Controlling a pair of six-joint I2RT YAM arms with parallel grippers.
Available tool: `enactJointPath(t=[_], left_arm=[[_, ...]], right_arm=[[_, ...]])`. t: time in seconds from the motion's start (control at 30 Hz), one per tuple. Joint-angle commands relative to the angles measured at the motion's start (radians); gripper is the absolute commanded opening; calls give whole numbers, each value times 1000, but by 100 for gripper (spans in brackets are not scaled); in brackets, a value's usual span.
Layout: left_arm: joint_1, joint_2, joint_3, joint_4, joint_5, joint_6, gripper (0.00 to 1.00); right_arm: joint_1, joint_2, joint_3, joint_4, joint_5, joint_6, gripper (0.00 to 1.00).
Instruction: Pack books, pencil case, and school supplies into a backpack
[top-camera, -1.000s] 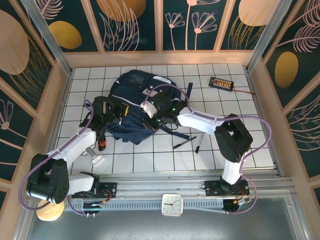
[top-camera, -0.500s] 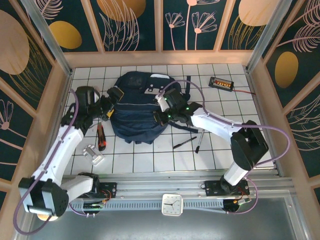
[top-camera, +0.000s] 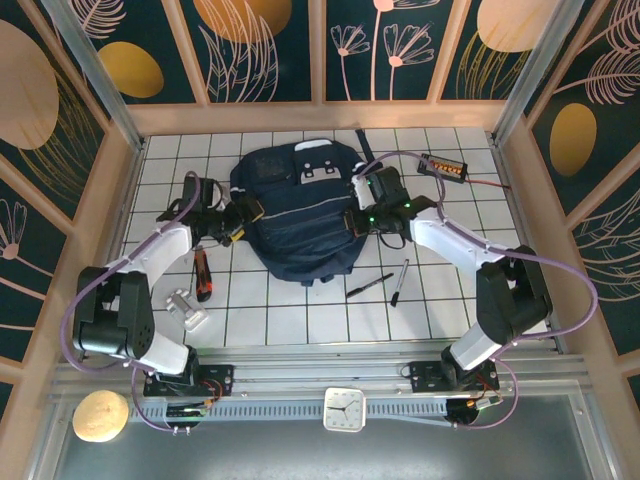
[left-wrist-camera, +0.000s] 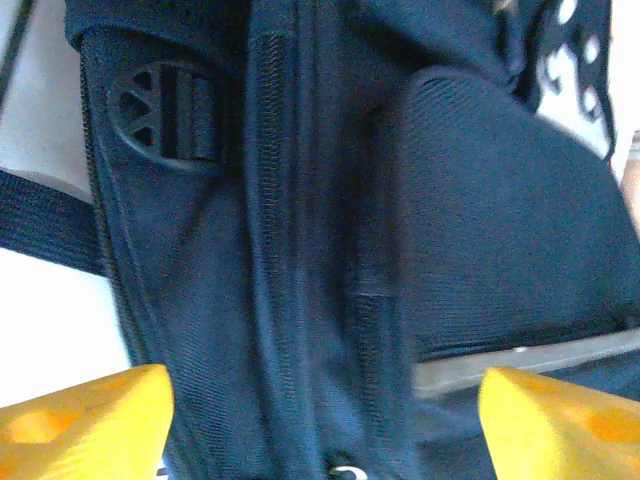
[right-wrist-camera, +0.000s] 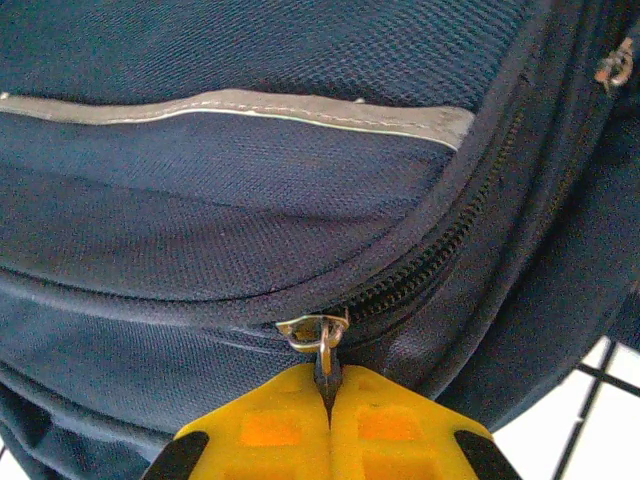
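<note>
Two pens (top-camera: 370, 286) lie on the white worktop (top-camera: 300, 320), just beside the big blue backpack (top-camera: 300, 215). The backpack lies flat in the middle of the worktop. The right claw (right-wrist-camera: 328, 395) is pinched tight on the little zip pull (right-wrist-camera: 322, 345) at the backpack's right side. The left claw (left-wrist-camera: 320, 430) is spread wide at the backpack's left side, its yellow tips far apart.
</note>
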Motion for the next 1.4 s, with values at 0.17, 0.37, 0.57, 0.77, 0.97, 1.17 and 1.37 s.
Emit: enactJointPath(t=[0.17,0.37,0.57,0.77,0.97,1.17,1.37], left_arm=[[1,93,-75,315,140,-135,57],[-55,96,-157,532,129,-277,28],[-133,92,-175,622,86,-351,21],[-140,61,-193,669,66,-383,19],[-144,55,-215,742,71,-422,16],[-142,18,-204,715,75,-389,7],[-137,-16,-175,570,64,-285,0]], right_arm=[[-2,9,25,-30,-8,-26,0],[73,54,104,-175,46,-85,0],[163,164,272,-310,15,-55,0],[212,266,348,-374,-20,13,0],[290,352,429,-305,-68,103,0],[303,385,461,-305,-51,149,0],[226,255,326,-302,-61,135,0]])
